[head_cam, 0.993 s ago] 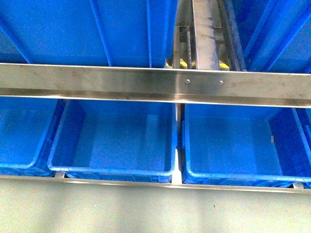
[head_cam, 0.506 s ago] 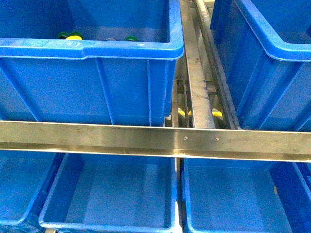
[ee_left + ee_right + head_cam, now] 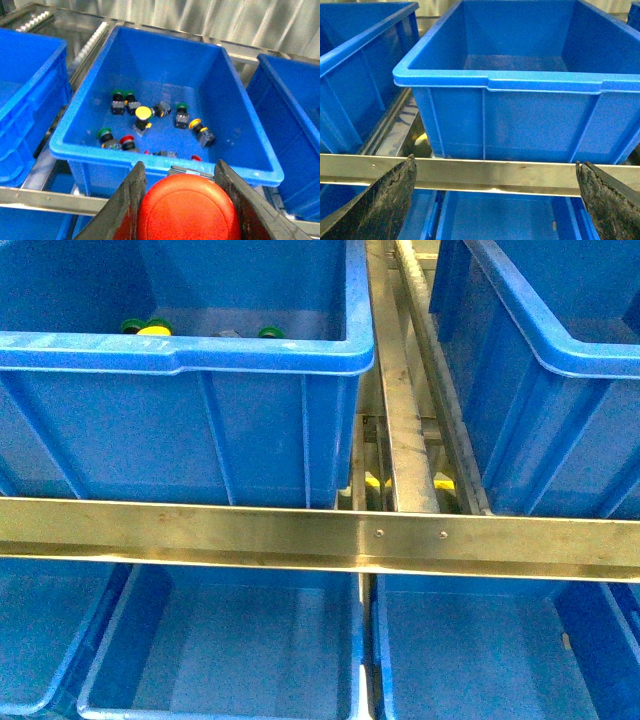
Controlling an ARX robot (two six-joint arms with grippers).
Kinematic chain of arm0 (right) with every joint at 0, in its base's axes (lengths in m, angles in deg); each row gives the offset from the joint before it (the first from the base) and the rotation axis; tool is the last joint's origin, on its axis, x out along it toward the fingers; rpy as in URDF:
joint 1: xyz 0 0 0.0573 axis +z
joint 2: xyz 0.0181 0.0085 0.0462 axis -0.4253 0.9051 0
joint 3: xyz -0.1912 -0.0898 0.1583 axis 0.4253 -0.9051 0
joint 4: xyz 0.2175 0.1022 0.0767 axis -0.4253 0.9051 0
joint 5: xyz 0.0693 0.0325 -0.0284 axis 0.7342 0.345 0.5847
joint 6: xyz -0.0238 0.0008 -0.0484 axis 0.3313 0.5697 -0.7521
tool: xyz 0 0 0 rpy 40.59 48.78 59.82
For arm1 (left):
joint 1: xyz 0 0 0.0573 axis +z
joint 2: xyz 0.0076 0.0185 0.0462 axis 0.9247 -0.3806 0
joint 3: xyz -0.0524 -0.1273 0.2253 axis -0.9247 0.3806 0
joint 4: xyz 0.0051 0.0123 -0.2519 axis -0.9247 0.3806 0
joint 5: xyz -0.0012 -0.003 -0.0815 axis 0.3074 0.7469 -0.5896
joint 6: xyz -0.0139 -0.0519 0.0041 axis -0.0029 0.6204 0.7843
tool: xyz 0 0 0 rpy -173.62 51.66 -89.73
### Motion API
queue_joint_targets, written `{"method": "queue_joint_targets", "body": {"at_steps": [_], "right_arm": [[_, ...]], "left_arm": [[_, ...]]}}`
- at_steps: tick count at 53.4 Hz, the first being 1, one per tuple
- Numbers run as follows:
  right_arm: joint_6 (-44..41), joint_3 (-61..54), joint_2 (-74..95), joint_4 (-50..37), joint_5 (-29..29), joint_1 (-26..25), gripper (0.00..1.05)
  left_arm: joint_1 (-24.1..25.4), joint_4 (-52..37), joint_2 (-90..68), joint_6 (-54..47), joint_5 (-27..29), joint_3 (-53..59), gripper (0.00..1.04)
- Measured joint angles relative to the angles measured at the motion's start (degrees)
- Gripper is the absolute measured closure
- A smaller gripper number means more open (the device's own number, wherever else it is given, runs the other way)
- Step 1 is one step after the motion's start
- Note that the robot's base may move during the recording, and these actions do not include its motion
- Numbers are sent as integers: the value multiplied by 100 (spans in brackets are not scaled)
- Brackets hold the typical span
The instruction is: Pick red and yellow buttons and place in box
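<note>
L pincer (image 3: pixel 180 172): jaws clamped on red button (image 3: pixel 187 212), dome fills the gap betw. fingers. Ahead of it and below, blue crate (image 3: pixel 165 60) w/ loose pieces: yellow button (image 3: pixel 143 113) mid-floor, 2nd yellow (image 3: pixel 194 121) off to one side, small red one (image 3: pixel 127 140) nearer the pincer, green ones (image 3: pixel 104 133) mixed in. R pincer (image 3: pixel 496 165): jaws wide apart, nothing betw. them; another blue crate (image 3: pixel 495 82) straight ahead.

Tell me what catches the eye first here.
A red button clamped in the left hand looms across the near part of the left wrist view. Beyond it, a blue crate holds scattered pieces, a yellow button brightest among them. The right hand hangs open before a second crate.
</note>
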Motion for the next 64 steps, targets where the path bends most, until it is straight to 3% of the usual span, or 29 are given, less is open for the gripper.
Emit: {"method": "queue_joint_targets", "body": {"at_steps": [34,46,52,64], "right_arm": [[-2,0,4,0,2,0,7],[-2,0,-4,0,-11,0,7],[-2,0,-2,0,-9,0,7],[0,0,0,0,-13,0,7]], "left_arm": [[-496,376,616,35,466,555,72],[-317,15,522,168,297,962,72],[61,-940,-214,487,-232,1198,72],[1167,-3532,-2492,2559,-2927,944,72]]}}
